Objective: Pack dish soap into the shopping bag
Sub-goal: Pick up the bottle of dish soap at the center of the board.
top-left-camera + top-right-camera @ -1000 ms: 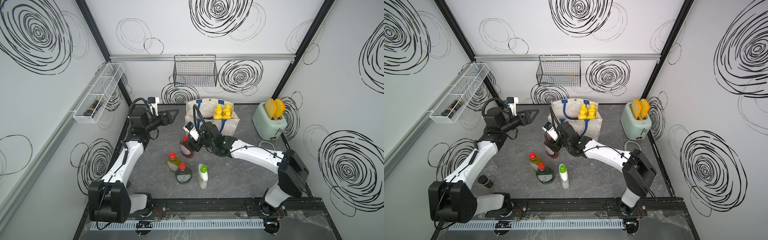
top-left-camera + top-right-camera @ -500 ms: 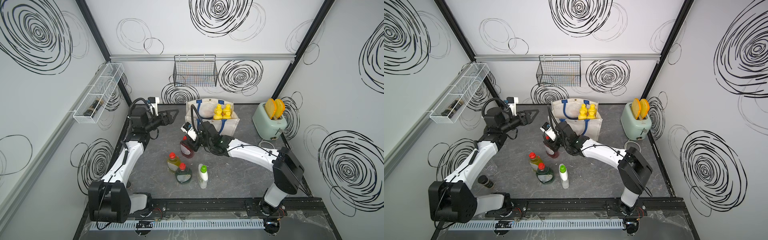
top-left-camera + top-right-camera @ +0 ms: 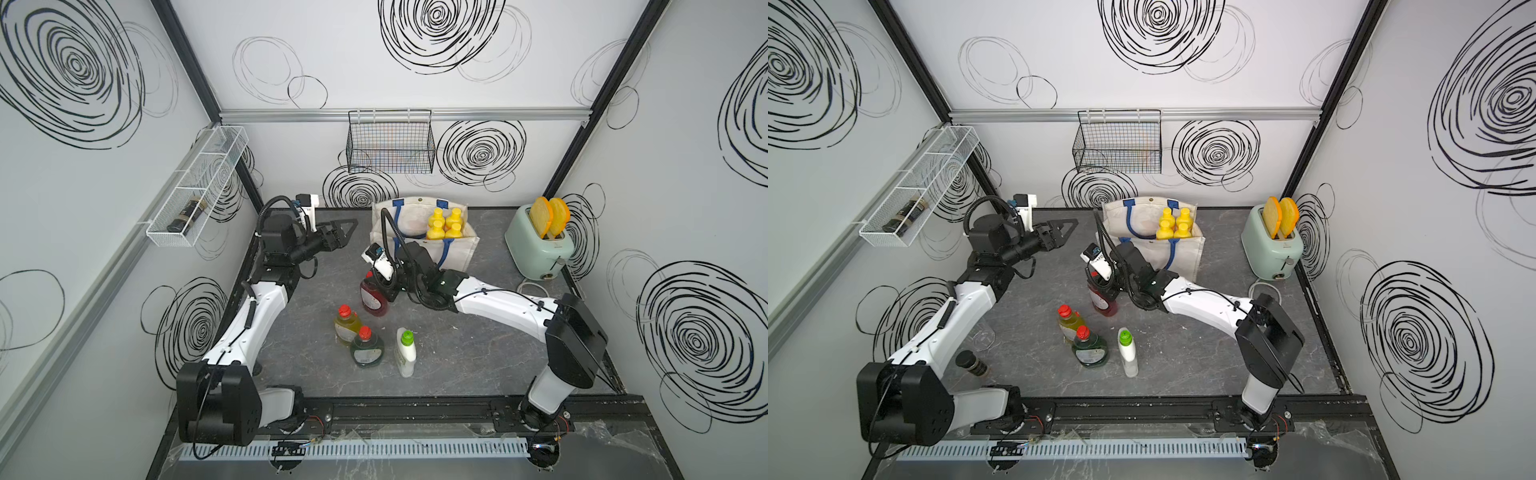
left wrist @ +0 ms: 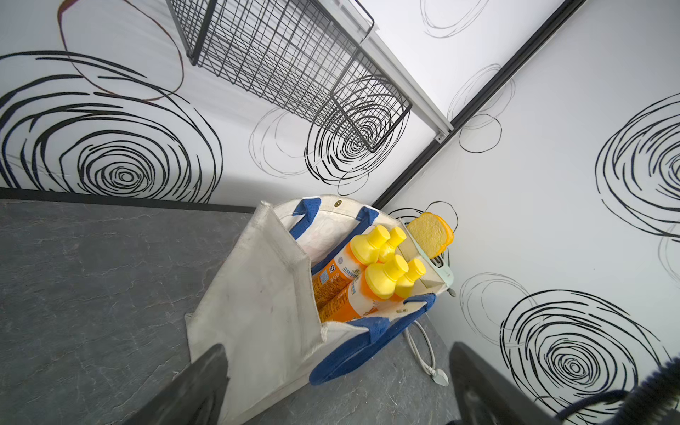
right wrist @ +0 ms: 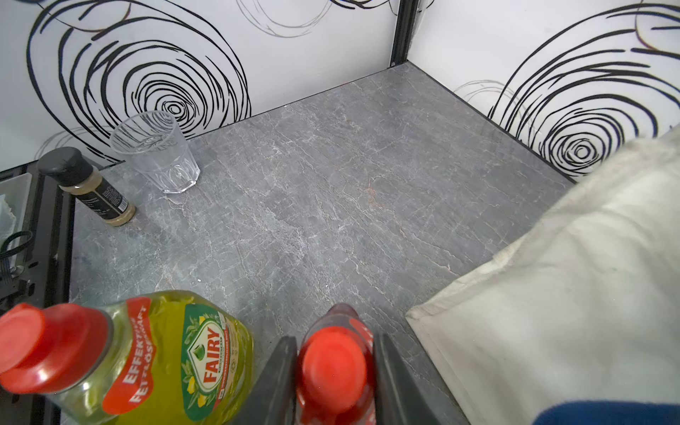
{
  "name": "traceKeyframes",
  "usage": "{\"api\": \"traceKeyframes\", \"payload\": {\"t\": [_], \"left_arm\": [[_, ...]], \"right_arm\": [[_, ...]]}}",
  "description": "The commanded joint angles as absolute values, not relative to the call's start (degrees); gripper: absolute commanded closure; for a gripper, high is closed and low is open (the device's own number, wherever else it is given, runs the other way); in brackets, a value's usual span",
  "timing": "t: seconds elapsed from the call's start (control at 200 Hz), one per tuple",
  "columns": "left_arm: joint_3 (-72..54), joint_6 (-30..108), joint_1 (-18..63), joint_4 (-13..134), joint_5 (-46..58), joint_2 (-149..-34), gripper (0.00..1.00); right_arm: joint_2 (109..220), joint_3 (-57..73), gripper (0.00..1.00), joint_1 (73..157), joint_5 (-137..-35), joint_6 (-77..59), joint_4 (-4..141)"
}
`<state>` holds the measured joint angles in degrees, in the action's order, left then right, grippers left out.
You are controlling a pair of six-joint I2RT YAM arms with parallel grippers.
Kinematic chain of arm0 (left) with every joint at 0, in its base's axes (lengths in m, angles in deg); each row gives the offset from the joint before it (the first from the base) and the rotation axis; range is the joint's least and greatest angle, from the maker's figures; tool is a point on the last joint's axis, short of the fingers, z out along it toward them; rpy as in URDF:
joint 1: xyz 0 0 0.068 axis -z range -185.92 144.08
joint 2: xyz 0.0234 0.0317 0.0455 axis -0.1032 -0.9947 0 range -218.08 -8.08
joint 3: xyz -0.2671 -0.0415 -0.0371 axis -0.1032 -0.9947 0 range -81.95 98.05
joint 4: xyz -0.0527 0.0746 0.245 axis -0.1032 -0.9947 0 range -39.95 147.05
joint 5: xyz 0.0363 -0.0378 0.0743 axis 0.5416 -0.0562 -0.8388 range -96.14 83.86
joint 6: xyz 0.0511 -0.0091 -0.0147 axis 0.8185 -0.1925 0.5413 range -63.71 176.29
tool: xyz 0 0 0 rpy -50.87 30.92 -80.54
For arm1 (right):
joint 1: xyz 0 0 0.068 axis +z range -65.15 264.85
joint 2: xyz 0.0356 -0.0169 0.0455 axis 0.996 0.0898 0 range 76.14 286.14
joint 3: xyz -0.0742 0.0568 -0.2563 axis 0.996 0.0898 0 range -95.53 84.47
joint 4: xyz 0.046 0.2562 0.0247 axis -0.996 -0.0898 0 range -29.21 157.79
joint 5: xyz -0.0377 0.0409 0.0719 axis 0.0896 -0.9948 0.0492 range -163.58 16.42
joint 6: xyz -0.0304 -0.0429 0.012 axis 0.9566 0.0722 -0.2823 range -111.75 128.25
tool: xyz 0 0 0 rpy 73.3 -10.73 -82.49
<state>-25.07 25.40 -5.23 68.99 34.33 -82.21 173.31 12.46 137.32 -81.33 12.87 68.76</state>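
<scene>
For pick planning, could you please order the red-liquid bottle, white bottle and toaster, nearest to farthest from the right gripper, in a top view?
1. red-liquid bottle, between the right gripper jaws.
2. white bottle, toward the table's front.
3. toaster, back right corner.

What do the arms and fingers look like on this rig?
Left arm and right arm match: white link shells, black joint housings and bases. A black ribbed cable loops over each wrist to a small white camera module. Thin black wires run along the white links. Fingers are black, flat, tapered.
</scene>
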Motion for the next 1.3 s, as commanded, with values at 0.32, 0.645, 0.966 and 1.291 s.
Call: {"api": "traceKeyframes", "payload": {"t": [0.32, 0.645, 0.966, 1.291], "left_arm": [[-24.38, 27.81, -2.86, 69.21, 34.0, -80.25, 0.04], [-24.38, 28.0, -1.11, 69.02, 33.86, -80.15, 0.04], [-24.29, 28.4, 0.35, 68.7, 33.73, -80.0, 0.04], [-24.21, 28.73, 2.15, 68.49, 33.49, -80.14, 0.04]], "right_arm": [[169.28, 6.31, 1.0, 137.08, -77.73, 14.14, 65.22], [165.23, 2.43, 1.0, 135.53, -75.73, 13.96, 60.51], [162.86, -2.63, 1.0, 134.08, -73.86, 14.92, 56.13], [162.88, -11.48, 1.0, 132.25, -73.37, 15.87, 51.52]]}}
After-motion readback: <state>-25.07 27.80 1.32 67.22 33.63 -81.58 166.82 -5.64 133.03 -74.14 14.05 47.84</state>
